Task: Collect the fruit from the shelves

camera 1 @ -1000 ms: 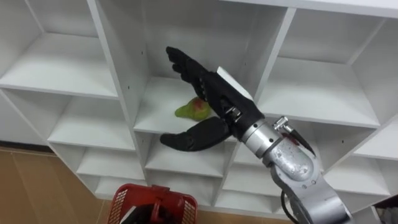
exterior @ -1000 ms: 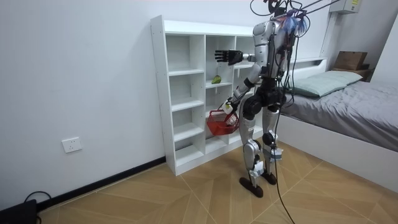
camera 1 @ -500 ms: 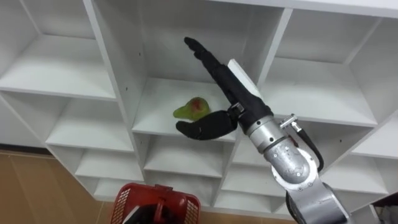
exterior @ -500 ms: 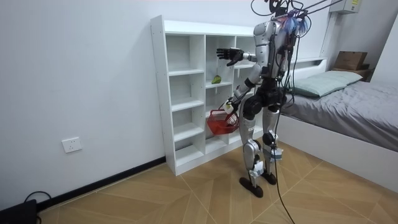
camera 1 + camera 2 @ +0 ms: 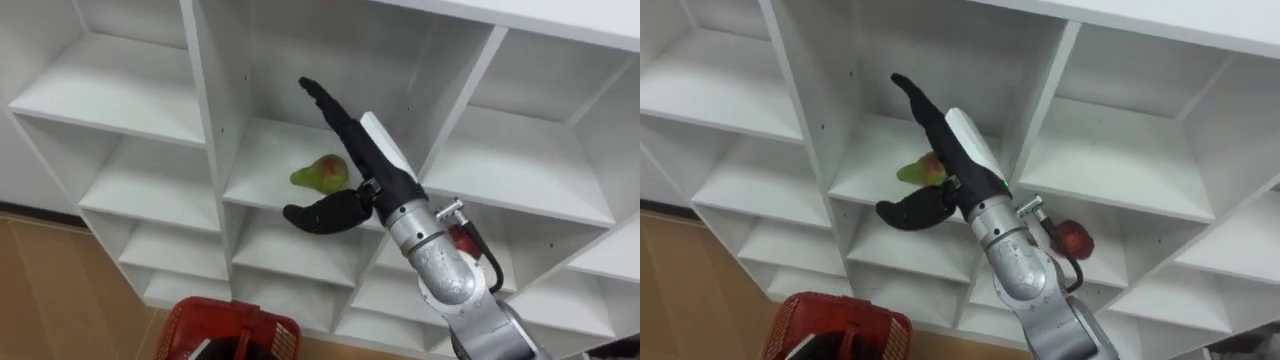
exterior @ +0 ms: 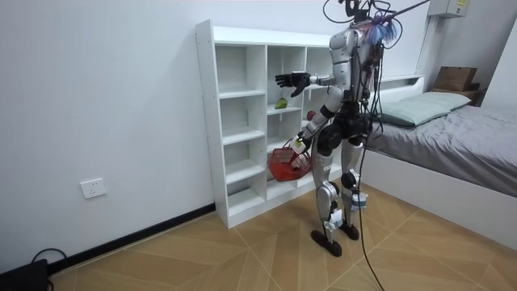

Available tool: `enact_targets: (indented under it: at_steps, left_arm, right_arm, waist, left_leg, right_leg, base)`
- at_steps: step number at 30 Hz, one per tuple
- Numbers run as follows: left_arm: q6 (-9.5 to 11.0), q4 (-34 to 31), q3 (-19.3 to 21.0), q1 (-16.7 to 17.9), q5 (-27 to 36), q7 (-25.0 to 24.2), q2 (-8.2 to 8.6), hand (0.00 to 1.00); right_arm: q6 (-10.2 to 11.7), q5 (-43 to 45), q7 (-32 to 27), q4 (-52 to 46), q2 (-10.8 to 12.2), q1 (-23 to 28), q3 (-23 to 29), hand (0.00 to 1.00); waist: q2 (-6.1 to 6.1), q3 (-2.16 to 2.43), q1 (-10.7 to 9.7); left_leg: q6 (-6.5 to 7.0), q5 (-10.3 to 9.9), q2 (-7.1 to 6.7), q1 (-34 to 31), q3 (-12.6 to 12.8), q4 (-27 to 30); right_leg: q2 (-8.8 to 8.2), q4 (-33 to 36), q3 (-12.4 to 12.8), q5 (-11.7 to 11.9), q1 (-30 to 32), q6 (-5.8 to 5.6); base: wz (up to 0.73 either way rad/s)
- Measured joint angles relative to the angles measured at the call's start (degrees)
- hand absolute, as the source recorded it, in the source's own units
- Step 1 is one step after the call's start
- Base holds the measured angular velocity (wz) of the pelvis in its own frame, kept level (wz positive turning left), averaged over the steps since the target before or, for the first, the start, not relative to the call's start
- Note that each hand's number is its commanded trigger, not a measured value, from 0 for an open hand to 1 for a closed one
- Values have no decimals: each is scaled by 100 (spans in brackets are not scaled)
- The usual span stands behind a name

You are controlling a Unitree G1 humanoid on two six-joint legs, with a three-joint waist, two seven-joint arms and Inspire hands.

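A green pear with a red blush (image 5: 320, 174) lies on a shelf in the middle column of the white closet (image 5: 205, 110). My right hand (image 5: 372, 172) is open and reaches into that compartment. Its straight fingers point up past the pear's right side and its thumb sits just below and in front of the pear; I cannot tell whether they touch. A red fruit (image 5: 1072, 240) shows behind my right wrist, one shelf lower in the right column. My left hand (image 6: 300, 144) hangs a red basket (image 5: 228, 332) by its handle, low in front of the closet.
I stand close to the closet (image 6: 234, 121), facing its middle column. White upright dividers (image 5: 470, 90) flank the pear's compartment on both sides. A bed (image 6: 452, 137) stands at the room view's right, behind me.
My right arm has moved down a little, the open hand still beside the pear. The eye view has shifted a little. The pear has not moved.
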State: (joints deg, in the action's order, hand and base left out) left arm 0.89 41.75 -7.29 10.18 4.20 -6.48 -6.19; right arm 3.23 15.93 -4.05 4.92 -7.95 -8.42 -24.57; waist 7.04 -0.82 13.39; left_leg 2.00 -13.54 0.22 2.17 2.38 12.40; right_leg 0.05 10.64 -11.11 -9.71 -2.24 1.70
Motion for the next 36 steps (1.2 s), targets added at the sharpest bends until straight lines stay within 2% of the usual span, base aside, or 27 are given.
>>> enact_targets:
  at_steps: [4,7,9,12,16,20,36]
  left_arm:
    - [-7,114,51,-131,-7,86,-7,100]
    - [-9,216,42,-212,-20,86,4,100]
    - [-9,217,47,-212,-20,91,-15,100]
    - [-9,217,42,-244,-57,90,-32,100]
    - [-9,216,20,-252,-70,87,-75,100]
    - [-9,218,13,-253,-97,84,-91,100]
    - [-3,98,47,-146,-237,76,-71,100]
  right_arm:
    - [-2,30,-196,302,5,-321,6,0]
    - [-5,28,-362,694,51,-675,-1,0]
    - [-5,70,-465,877,50,-818,-14,0]
    - [9,264,-578,1190,29,-973,-13,0]
    - [-20,268,-595,1284,12,-1046,-83,0]
    - [-20,324,-684,1311,9,-1070,-109,0]
    - [4,441,-1020,1263,-101,-1085,109,0]
  waist:
    - [95,-16,57]
    - [92,-48,136]
    - [132,-68,172]
    - [191,-69,235]
    - [221,-69,264]
    - [246,-70,257]
    - [323,-69,263]
  left_leg:
    - [-3,2,-5,-315,-92,114]
    - [-9,7,-4,-388,-109,115]
    - [-20,14,6,-422,-111,99]
    - [-27,18,7,-555,-136,106]
    - [-29,20,-1,-639,-183,102]
    - [-38,25,-2,-606,-340,88]
    - [-48,31,0,-445,-350,-58]
  right_leg:
    - [4,-3,-12,20,261,7]
    - [1,-9,-13,23,333,9]
    - [-5,-25,-15,23,367,9]
    - [-4,-34,-62,23,481,9]
    - [17,-100,-122,26,524,14]
    - [16,-117,-171,26,462,14]
    - [12,-205,-171,26,324,13]
  base:
    - [11]
    - [0]
    - [0]
    - [1]
    - [5]
    - [15]
    - [0]
